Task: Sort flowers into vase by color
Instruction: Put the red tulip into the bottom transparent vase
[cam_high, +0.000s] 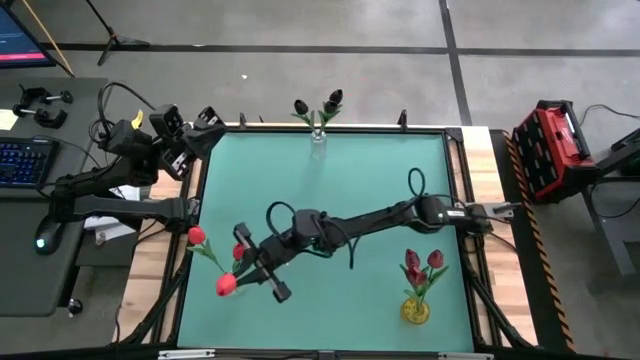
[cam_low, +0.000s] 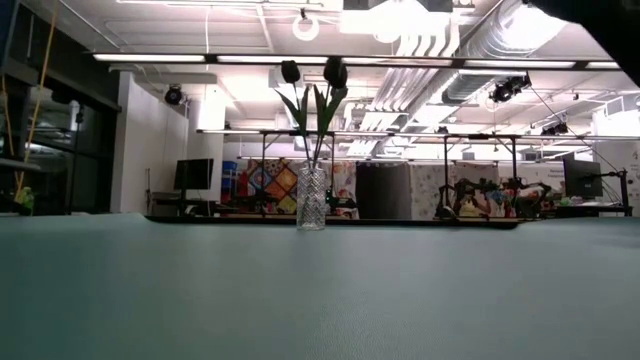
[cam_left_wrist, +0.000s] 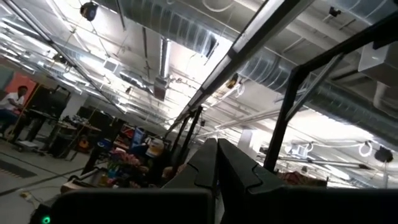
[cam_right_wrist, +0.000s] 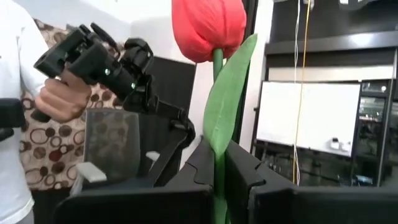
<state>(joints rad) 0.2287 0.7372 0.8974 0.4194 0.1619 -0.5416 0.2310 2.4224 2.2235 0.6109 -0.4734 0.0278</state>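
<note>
My right gripper (cam_high: 254, 262) reaches across the table to its near-left part and is shut on a red tulip (cam_right_wrist: 208, 25). In the right wrist view the tulip's head stands above the fingers. Three red heads show near the gripper in the high view, one close to the fingers (cam_high: 240, 252), two farther out (cam_high: 196, 236) (cam_high: 227, 284). A clear vase (cam_high: 318, 138) (cam_low: 312, 198) with black tulips stands at the far edge. A yellow vase (cam_high: 416, 311) near right holds maroon tulips (cam_high: 423, 264). My left gripper (cam_high: 207, 124) (cam_left_wrist: 217, 165) is shut, off the far-left corner. My right gripper pinches the red tulip's green stem and long leaf (cam_right_wrist: 219, 134) between its two fingers, below the head. The fingers come level from the table's right side and lie across the stem. The stem stands upright in the hold, head on top; its lower end is hidden by the fingers.
A person's hand (cam_right_wrist: 59, 99) holds a control handle beyond the table's left side. A desk with a keyboard (cam_high: 22, 160) stands left of the table, a red case (cam_high: 550, 145) right of it. Bare green mat (cam_high: 380, 170) lies between the vases.
</note>
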